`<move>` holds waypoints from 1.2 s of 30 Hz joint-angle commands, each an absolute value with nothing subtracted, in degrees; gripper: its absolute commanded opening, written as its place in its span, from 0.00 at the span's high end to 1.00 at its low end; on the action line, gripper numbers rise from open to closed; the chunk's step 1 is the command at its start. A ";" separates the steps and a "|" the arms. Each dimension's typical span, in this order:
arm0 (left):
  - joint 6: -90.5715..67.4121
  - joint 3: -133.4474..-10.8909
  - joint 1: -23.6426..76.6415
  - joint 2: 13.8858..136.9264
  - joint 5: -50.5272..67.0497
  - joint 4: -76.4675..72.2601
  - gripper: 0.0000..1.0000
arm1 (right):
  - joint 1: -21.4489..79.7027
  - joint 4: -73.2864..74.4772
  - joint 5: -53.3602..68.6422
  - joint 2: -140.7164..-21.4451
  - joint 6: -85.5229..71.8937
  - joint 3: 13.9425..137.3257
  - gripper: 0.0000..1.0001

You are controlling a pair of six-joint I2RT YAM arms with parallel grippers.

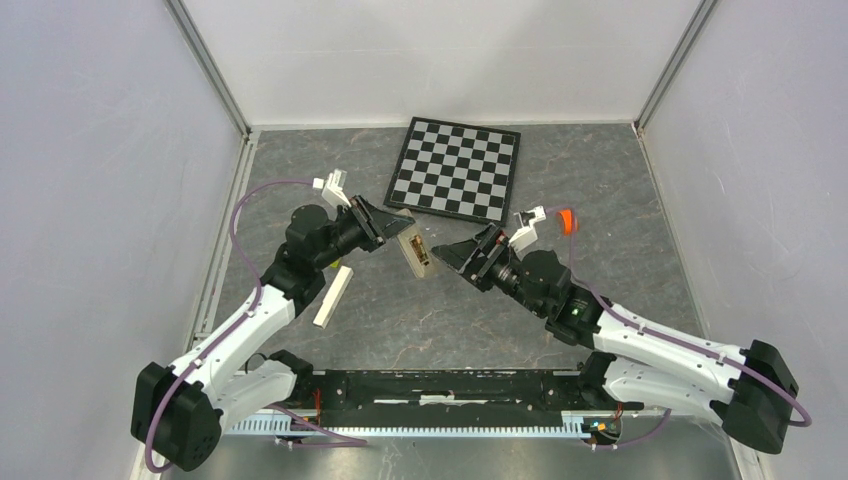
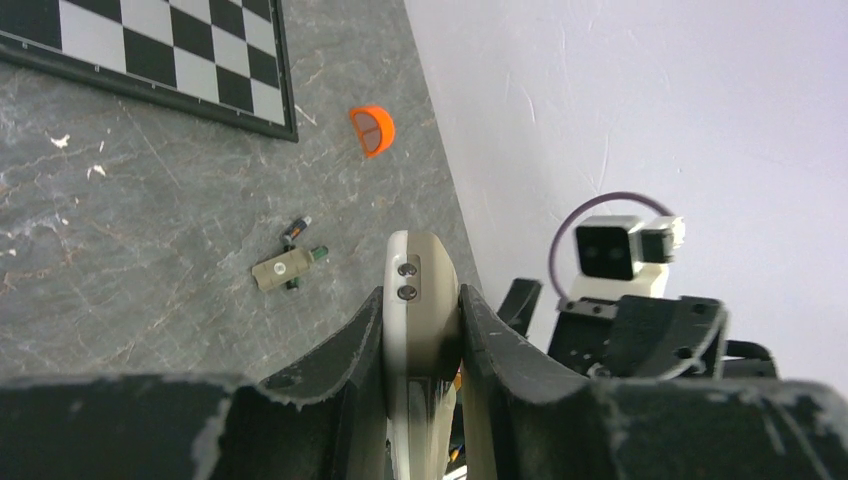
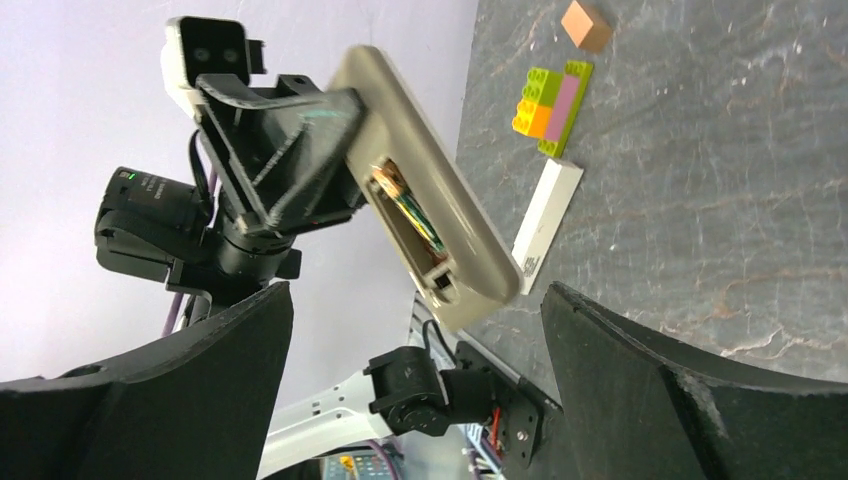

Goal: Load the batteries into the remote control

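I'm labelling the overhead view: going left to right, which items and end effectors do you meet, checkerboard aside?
cream block → left end effector → remote control → right end effector → orange cap

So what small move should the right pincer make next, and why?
Probably move in to the open battery bay to press the battery into place: the right pincer is open and empty, one battery already lies in the remote control, gripped by the left pincer.

Tabletop [image 1: 440, 320]: grey marbled stone-look, matt.
Remote control [image 3: 465, 235]: smooth cream plastic, slight sheen.
Left tool [image 2: 422, 300]: matt black plastic, rough chipped edges.
Chessboard [image 1: 455, 168], twelve o'clock: smooth, satin.
Cap [image 2: 372, 130]: orange plastic.
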State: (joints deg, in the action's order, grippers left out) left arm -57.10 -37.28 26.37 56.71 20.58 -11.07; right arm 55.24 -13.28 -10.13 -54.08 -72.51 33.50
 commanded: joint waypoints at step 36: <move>-58.65 -39.00 26.28 56.69 25.33 -18.37 0.98 | 53.31 -42.08 -2.97 -72.38 -94.24 34.55 0.02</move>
